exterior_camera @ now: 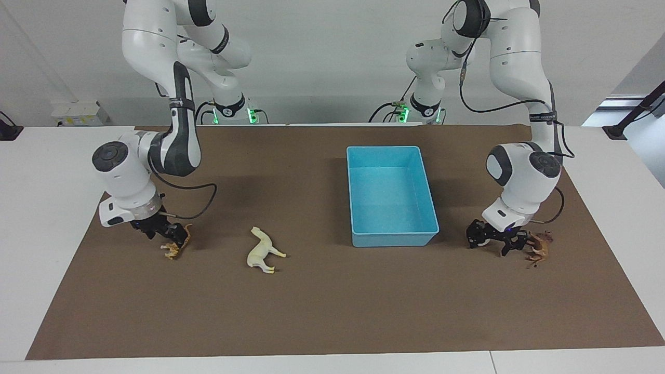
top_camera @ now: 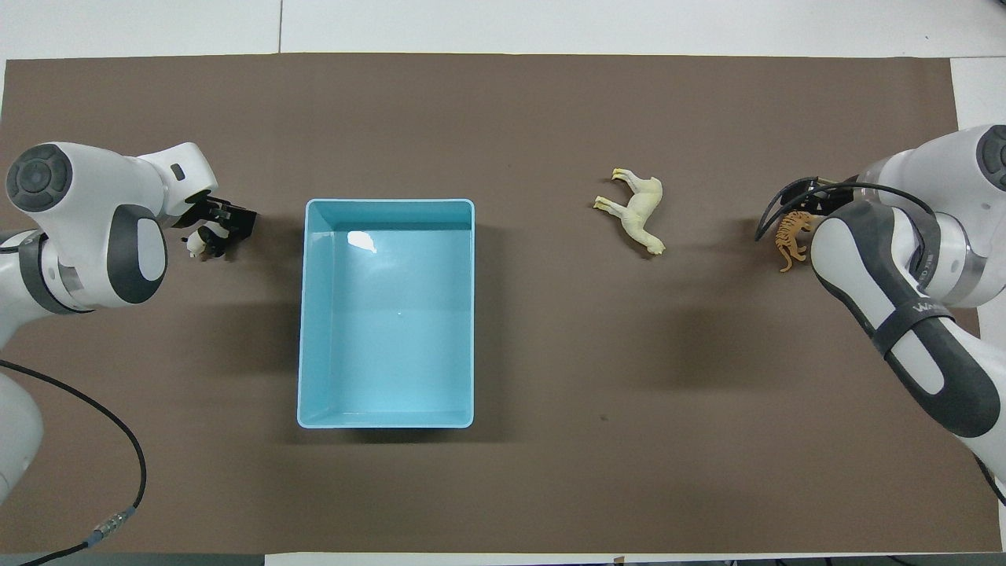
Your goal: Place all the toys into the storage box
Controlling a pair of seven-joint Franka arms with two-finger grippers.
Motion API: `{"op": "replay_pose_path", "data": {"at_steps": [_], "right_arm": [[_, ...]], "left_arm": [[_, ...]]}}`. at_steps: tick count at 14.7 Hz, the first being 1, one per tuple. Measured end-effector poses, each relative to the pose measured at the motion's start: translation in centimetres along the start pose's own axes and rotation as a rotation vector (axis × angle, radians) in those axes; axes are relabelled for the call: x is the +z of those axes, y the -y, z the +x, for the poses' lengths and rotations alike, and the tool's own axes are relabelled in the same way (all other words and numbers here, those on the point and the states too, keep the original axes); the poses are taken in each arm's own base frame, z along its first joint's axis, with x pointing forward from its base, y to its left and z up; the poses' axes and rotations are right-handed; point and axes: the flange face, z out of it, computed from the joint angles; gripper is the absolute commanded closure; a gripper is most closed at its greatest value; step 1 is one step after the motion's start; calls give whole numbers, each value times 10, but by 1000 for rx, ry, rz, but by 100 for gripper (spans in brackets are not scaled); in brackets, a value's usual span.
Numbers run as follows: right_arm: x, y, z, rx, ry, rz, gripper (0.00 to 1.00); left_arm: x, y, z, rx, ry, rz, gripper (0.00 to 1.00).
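Facing view | left gripper down around panda, fingers spread, nothing gripped; right gripper likewise at tiger

— What does the room look like?
— A white tabletop carries a brown mat that reaches nearly to its edges. A plain pale wall stands at the robots' end.
— Anything else?
— A small white box sits by that wall. A dark stand leans at one corner. The light is even.
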Motion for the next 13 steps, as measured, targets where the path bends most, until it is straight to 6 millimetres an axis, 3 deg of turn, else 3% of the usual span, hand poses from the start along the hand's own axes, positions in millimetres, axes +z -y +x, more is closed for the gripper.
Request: {"op": "replay_pose_path", "data": {"at_steps": [3,6,7,8,9,13], "right_arm": [[9,1,-1,15,17,9,0],[32,0,-3,16,34,-2,2],[39,0,-4,16,41,-6,21],[45,0,-5,16,49,-9,67],[47,0,-4,16,51,-11,100],[36,9,-3,7,37,-4,100]], "left_arm": [[1,-3,0,-19,16,-8,0],[-15,-5,6,-19,41,-19,0],[-24,-5,8,-19,57,-25,0],[-35,-4,10,-21,69,-28,0],[-45,-4,12,-36,72,-28,0],[-68,-9,12,-314,69,-13,0]]}}
